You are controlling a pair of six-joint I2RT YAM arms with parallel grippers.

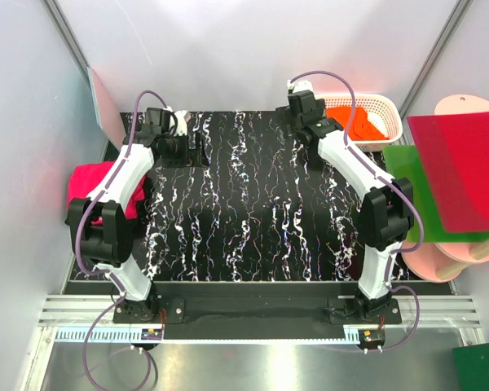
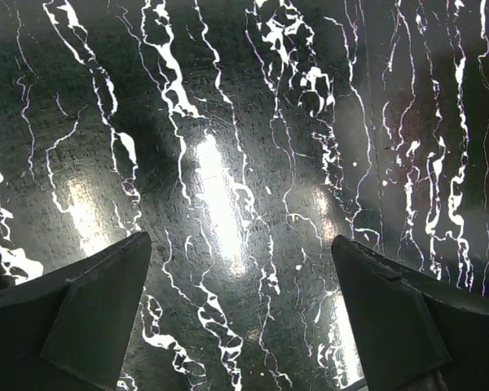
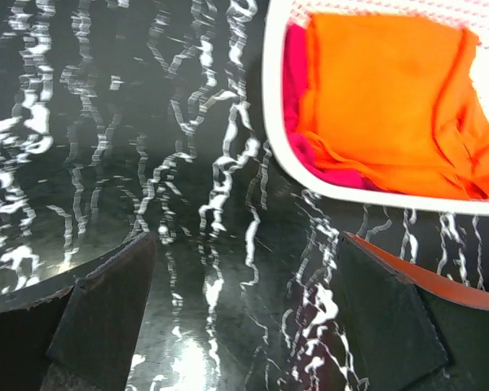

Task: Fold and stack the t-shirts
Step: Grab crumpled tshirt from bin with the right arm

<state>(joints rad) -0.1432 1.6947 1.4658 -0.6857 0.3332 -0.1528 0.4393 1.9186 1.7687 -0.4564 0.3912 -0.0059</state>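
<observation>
A bright orange t-shirt [image 3: 383, 98] lies crumpled in a white basket [image 3: 275, 122], on top of a magenta-pink shirt [image 3: 296, 73]. The basket [image 1: 389, 114] with the orange shirt [image 1: 354, 120] stands at the table's back right. Another magenta-crimson shirt [image 1: 91, 186] lies bunched at the table's left edge, partly behind the left arm. My left gripper [image 1: 191, 148] [image 2: 240, 240] is open and empty above the bare black marbled table [image 2: 228, 163] at the back left. My right gripper [image 1: 300, 122] [image 3: 246, 236] is open and empty above the table, just left of the basket.
A stiff red sheet [image 1: 464, 167] and a green sheet [image 1: 407, 183] lie off the table's right side on pale pink rounded boards [image 1: 460, 257]. White walls close in the back and both sides. The black marbled table [image 1: 253, 212] spans the middle.
</observation>
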